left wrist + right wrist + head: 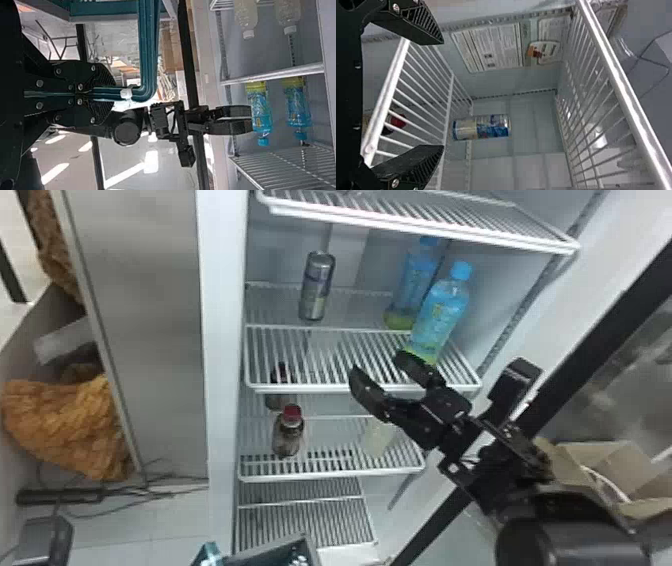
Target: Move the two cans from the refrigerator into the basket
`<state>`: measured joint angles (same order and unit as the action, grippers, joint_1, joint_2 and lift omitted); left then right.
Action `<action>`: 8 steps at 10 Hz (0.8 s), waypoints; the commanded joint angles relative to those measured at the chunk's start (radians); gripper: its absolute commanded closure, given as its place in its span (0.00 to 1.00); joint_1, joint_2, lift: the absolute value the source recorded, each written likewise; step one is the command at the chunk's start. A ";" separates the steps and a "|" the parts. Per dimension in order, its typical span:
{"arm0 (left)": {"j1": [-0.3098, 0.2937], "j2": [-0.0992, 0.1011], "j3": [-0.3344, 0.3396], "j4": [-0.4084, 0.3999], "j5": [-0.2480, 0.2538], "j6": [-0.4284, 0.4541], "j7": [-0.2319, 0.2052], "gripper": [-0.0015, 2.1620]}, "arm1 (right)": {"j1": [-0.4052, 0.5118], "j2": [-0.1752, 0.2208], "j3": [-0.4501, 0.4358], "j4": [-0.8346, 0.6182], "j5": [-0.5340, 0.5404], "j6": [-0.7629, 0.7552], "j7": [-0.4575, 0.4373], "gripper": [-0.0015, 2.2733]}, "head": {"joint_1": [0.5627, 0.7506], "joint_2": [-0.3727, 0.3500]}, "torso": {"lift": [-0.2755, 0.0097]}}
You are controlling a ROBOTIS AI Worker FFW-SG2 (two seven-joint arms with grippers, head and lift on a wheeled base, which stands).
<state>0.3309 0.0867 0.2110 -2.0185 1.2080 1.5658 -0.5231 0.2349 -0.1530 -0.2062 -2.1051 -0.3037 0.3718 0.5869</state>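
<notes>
Nearest me, my left hand (113, 94) is clamped on the teal handle (148, 51) of the basket (270, 546), whose rim comes into the head view low down. Something pale glints inside it, but I can't tell what. Farther forward, my right hand (376, 366) is at the refrigerator (222, 340) with its fingers well apart and nothing between them.

On the lower shelf (330, 477) I count two dark bottles, a red-capped one in front (287, 437) and another behind (280, 390), plus two pale bottles (288, 14) in the left wrist view. One shelf up (360, 388), on the right, stand two blue-capped bottles (440, 310), one behind the other.

On that same shelf, deeper in and to the left, one can (316, 285) stands upright, apart from my fingers. So I count one can left to move. The other I'd guess is already in the basket, which would make the job about half done, but I can't confirm it. I reckon this can wants a straight reach inward between the shelves.
</notes>
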 commanded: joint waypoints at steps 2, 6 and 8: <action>0.000 0.004 -0.002 0.000 0.000 0.005 0.000 0.55 | -0.058 0.001 0.025 0.074 0.007 -0.050 -0.036 0.05 | 0.70 0.11 | 0.84; -0.005 0.007 -0.008 0.000 0.000 0.005 0.000 0.55 | -0.159 0.007 0.071 0.187 0.021 -0.087 -0.094 0.05 | 0.70 0.12 | 0.84; -0.009 0.008 -0.010 0.002 0.000 0.005 0.000 0.55 | -0.205 0.009 0.083 0.224 0.042 -0.087 -0.117 0.05 | 0.70 0.13 | 0.84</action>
<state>0.3235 0.0949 0.2019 -2.0181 1.2085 1.5658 -0.5231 0.0421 -0.1443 -0.1284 -1.8923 -0.2654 0.2865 0.4703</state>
